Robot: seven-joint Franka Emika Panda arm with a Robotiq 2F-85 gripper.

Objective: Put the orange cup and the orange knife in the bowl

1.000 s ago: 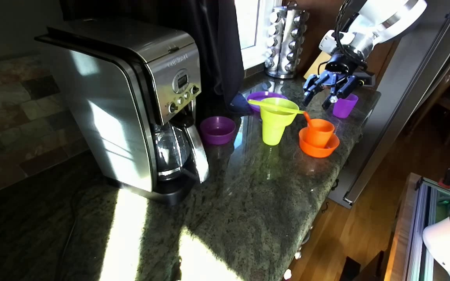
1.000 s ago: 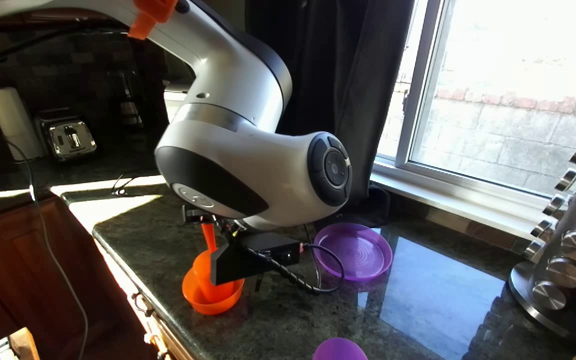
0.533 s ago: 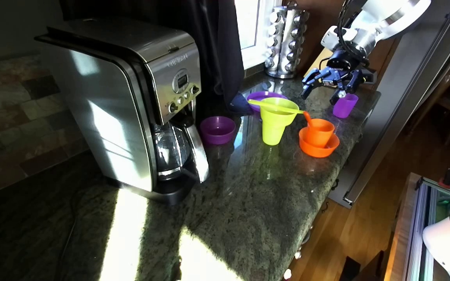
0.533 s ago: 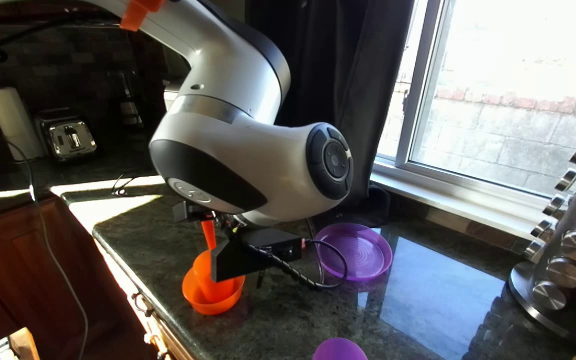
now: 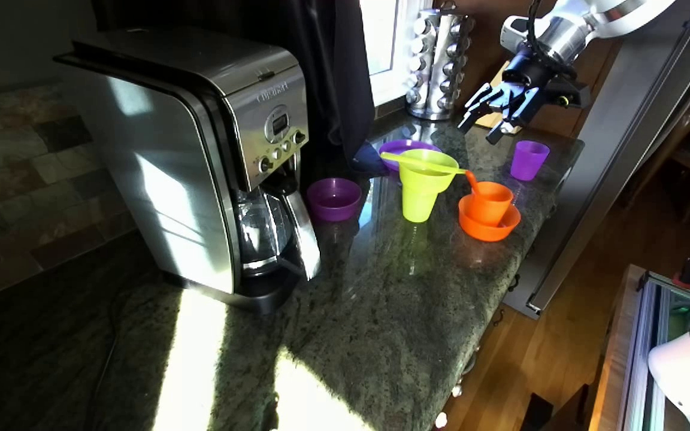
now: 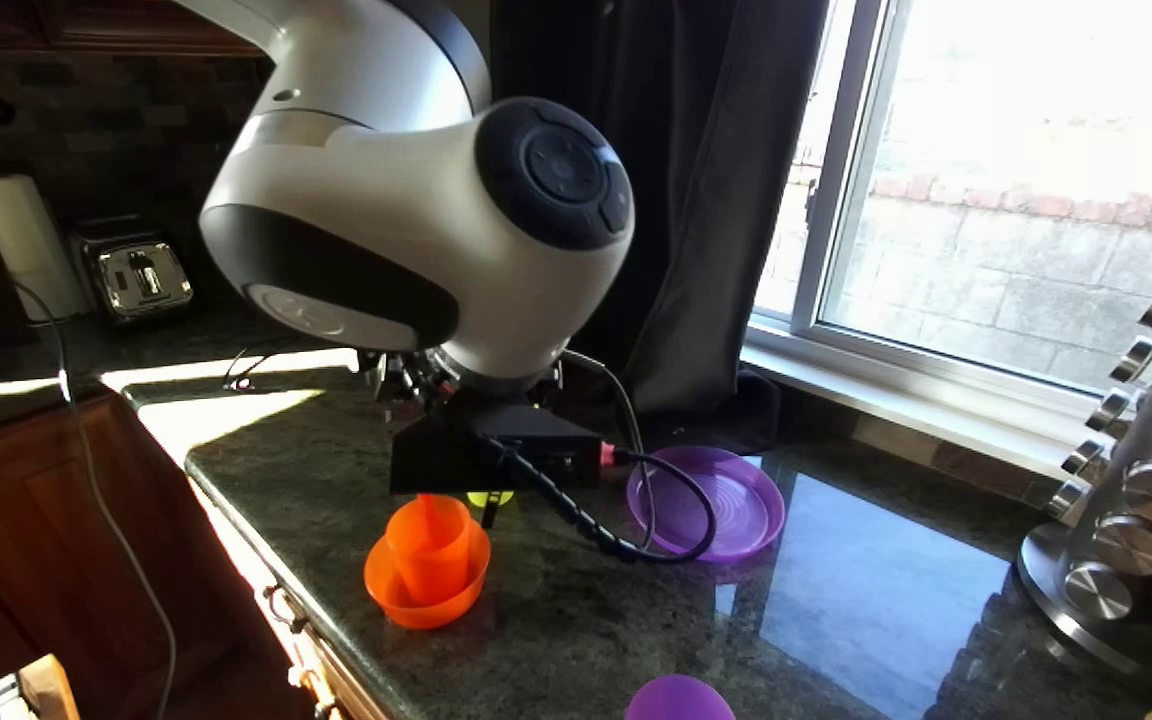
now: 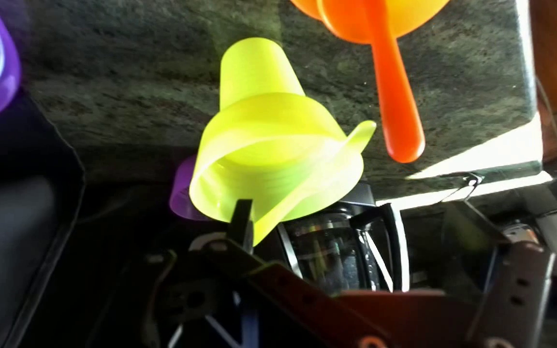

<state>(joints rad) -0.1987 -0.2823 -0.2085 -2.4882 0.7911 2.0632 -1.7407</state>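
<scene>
The bowl (image 5: 489,232), bright orange, rests near the counter's edge with the orange cup (image 5: 489,203) standing inside it; both exterior views show this. From the cup rises the orange knife (image 7: 397,106), its handle leaning out over the rim and its lower end hidden inside. In an exterior view my gripper (image 5: 480,129) hovers beyond and above the bowl, apart from it. Its jaws are spread and hold nothing. The wrist view has the gripper (image 7: 373,251) low in the picture, with the cup and knife at the top.
A tall yellow-green cup (image 5: 420,191) with a yellow-green utensil (image 5: 393,158) across its rim stands beside the bowl. Around are a purple cup (image 5: 529,160), purple bowl (image 5: 334,200), purple plate (image 6: 706,505), coffee maker (image 5: 201,167), spice rack (image 5: 435,66) and dark curtain (image 6: 696,200).
The jaws have spread wider. The arm has risen and tilted, drawing the gripper further from the orange things. Cup, knife and bowl stay in place.
</scene>
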